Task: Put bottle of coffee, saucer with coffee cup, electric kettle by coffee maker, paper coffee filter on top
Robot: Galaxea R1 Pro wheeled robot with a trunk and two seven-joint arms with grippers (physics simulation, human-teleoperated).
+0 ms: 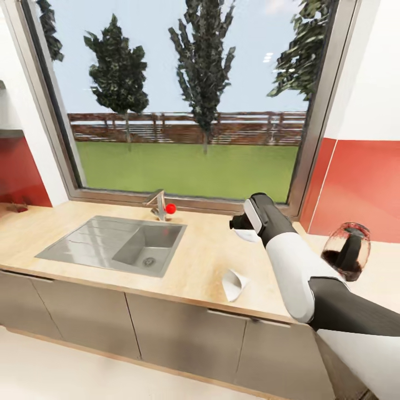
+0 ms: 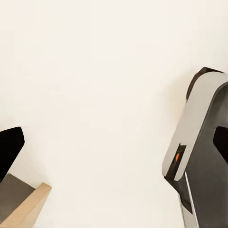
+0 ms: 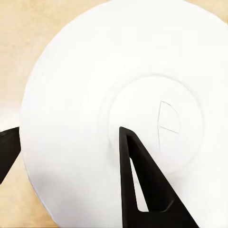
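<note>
My right gripper (image 1: 240, 223) reaches out over the wooden countertop (image 1: 205, 255), right of the sink, and is shut on the rim of a white saucer (image 1: 248, 235). In the right wrist view the saucer (image 3: 118, 71) spreads wide, one dark finger (image 3: 142, 180) lying across its top and the other at its edge. A white paper coffee filter (image 1: 233, 284) lies near the counter's front edge. A glass jug (image 1: 347, 251) with a black handle and dark contents stands at the far right. My left gripper (image 2: 116, 142) hangs open over pale floor, nothing between its fingers.
A steel sink (image 1: 119, 244) with a faucet (image 1: 160, 204) and a red knob is set into the counter's left half. A large window runs behind it, red wall panels on both sides. Grey cabinet fronts (image 1: 178, 333) run below. The robot's grey body (image 2: 199, 142) is beside the left gripper.
</note>
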